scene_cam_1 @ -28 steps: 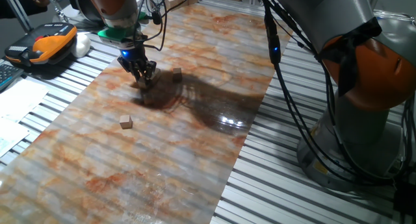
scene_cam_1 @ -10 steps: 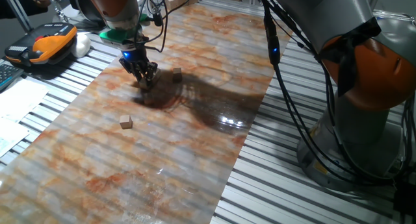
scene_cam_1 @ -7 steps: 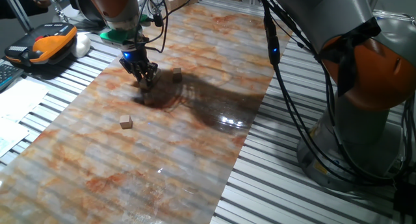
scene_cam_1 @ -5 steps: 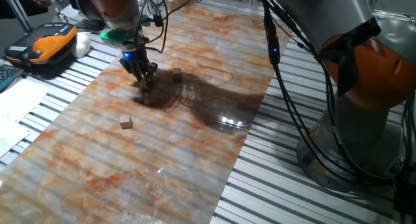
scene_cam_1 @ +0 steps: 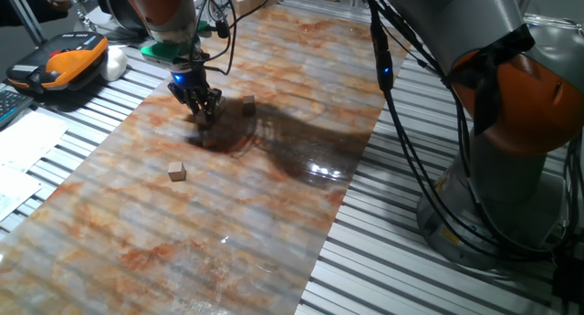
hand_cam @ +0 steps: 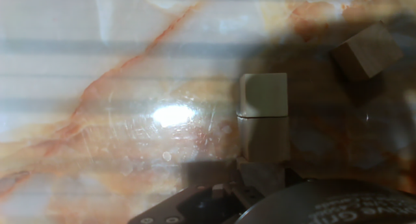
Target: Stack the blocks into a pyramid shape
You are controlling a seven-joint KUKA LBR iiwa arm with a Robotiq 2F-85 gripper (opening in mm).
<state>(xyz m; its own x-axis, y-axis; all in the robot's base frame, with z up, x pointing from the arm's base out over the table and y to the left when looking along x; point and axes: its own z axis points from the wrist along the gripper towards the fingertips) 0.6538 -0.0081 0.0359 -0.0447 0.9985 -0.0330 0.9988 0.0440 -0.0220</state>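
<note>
My gripper point(scene_cam_1: 204, 114) is low over the marble-patterned board point(scene_cam_1: 274, 205) at its far left. Its fingertips hide what is under them in the fixed view. The hand view shows two light-brown wooden blocks touching in a line, a pale one point(hand_cam: 263, 94) and a shaded one point(hand_cam: 263, 138). A third block point(hand_cam: 260, 175) sits in shadow right below them, at the hand's edge. Part of a finger shows there. Another block point(hand_cam: 367, 50) point(scene_cam_1: 248, 103) lies apart to the right, turned at an angle. One more block point(scene_cam_1: 177, 172) lies alone nearer the front left.
The arm's grey and orange base point(scene_cam_1: 511, 123) and black cables point(scene_cam_1: 401, 123) stand at the right. An orange and black device point(scene_cam_1: 64, 61) and papers point(scene_cam_1: 18, 151) lie off the board at the left. Slatted metal table point(scene_cam_1: 383, 260) surrounds the board.
The gripper has lowered very slightly since the earliest frame. The blocks in the fixed view have not moved.
</note>
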